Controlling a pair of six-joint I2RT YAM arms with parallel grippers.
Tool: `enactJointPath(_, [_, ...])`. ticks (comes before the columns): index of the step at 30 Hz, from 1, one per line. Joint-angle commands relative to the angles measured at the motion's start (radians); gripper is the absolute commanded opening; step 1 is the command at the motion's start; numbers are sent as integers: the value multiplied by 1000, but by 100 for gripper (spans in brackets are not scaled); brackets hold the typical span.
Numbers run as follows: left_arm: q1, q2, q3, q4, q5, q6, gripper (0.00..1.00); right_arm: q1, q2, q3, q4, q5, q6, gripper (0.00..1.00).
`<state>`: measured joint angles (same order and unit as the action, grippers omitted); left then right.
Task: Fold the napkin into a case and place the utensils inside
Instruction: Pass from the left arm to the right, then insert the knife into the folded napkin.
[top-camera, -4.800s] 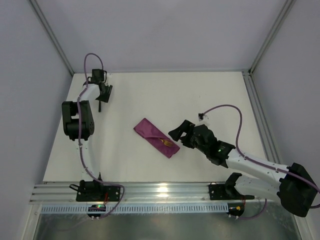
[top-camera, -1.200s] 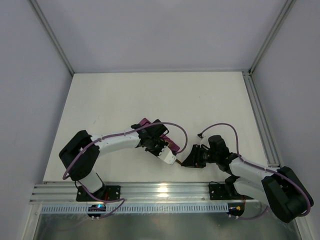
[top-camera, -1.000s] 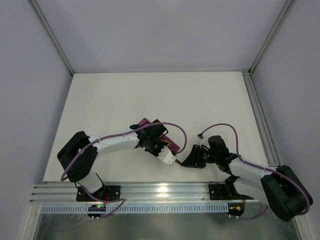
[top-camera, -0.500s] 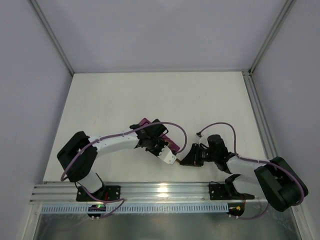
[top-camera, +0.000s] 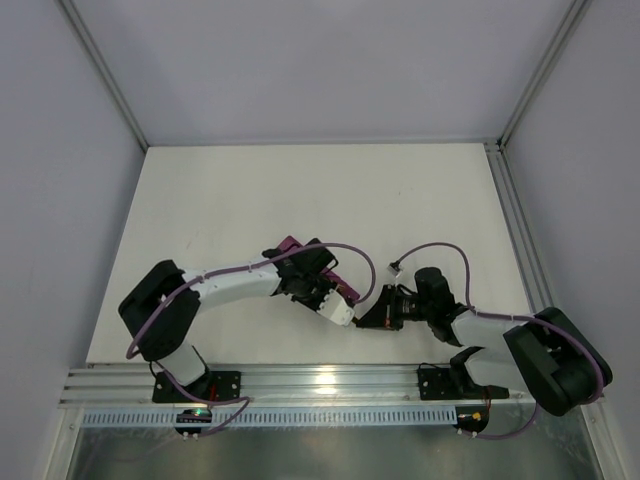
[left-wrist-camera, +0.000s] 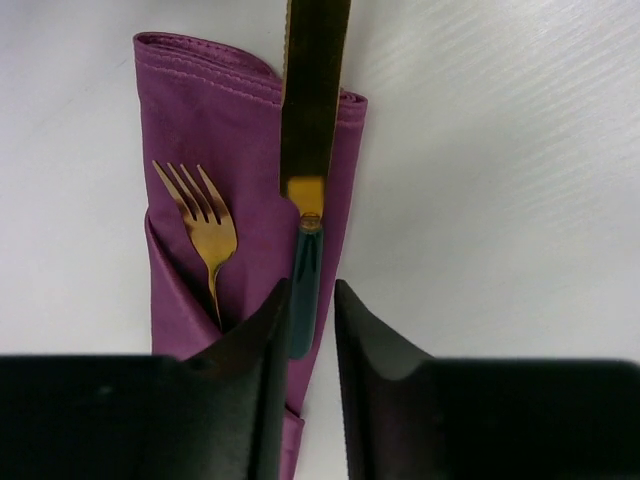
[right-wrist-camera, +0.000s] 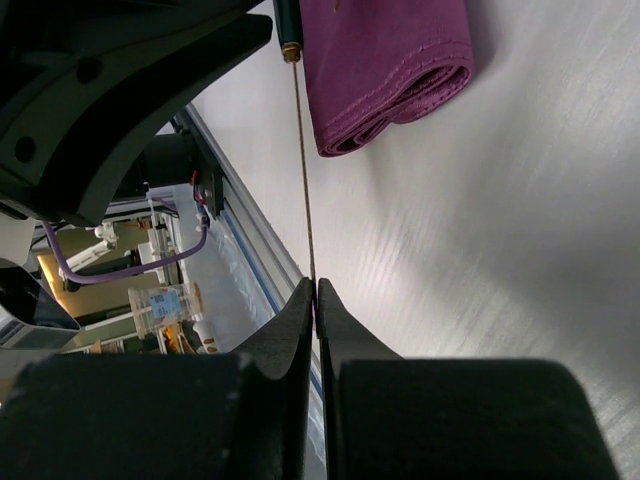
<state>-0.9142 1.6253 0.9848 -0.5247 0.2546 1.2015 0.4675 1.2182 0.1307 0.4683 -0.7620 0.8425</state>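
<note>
The napkin (left-wrist-camera: 240, 130) lies folded as a slim purple case, and its rolled end (right-wrist-camera: 385, 70) shows in the right wrist view. A gold fork (left-wrist-camera: 205, 225) sits tucked in its pocket. The knife (left-wrist-camera: 312, 100) lies along the case's right edge, its dark handle (left-wrist-camera: 305, 300) between the slightly parted jaws of my left gripper (left-wrist-camera: 310, 290). The handle rests against the left finger, with a gap on the right. My right gripper (right-wrist-camera: 316, 285) is shut on the tip of the knife blade (right-wrist-camera: 303, 170), seen edge-on. In the top view the left gripper (top-camera: 343, 313) and the right gripper (top-camera: 366, 320) nearly meet.
The left arm (top-camera: 240, 280) lies across most of the case (top-camera: 290, 245) in the top view. The black body of the left gripper (right-wrist-camera: 120, 90) fills the upper left of the right wrist view. The aluminium rail (top-camera: 320, 385) runs close to both grippers at the near table edge.
My right gripper moved down and toward the near table edge and its jaws closed on the knife blade. The left jaws went from half open to slightly apart around the handle.
</note>
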Motion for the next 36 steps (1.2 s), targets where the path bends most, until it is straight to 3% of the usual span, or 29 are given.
enactJointPath(1, [-2, 18, 46, 48, -8, -71, 30, -3, 17, 1, 64, 23, 38, 4])
enactJointPath(8, [-2, 19, 63, 91, -41, -144, 37, -3, 14, -29, 92, 79, 99, 4])
enactJointPath(13, [1, -45, 112, -3, -6, -230, 39, -3, -3, -58, 127, 104, 141, 4])
enactJointPath(15, [21, -91, 139, -44, 6, -337, 40, -1, -31, -77, 135, 119, 171, 4])
enactJointPath(18, [128, -108, 204, -58, -1, -550, 40, -1, -83, -98, 133, 167, 207, 4])
enactJointPath(21, [289, -78, 233, -34, -38, -721, 48, 0, -140, -95, 80, 202, 210, 4])
enactJointPath(25, [477, 13, 215, 21, -35, -804, 50, 3, -189, -71, 14, 231, 193, 4])
enactJointPath(32, [512, 162, 189, 123, -66, -824, 50, 17, -106, -16, 9, 216, 175, 4])
enactJointPath(36, [512, 197, 192, 130, -40, -832, 36, 20, -28, 35, 10, 162, 147, 4])
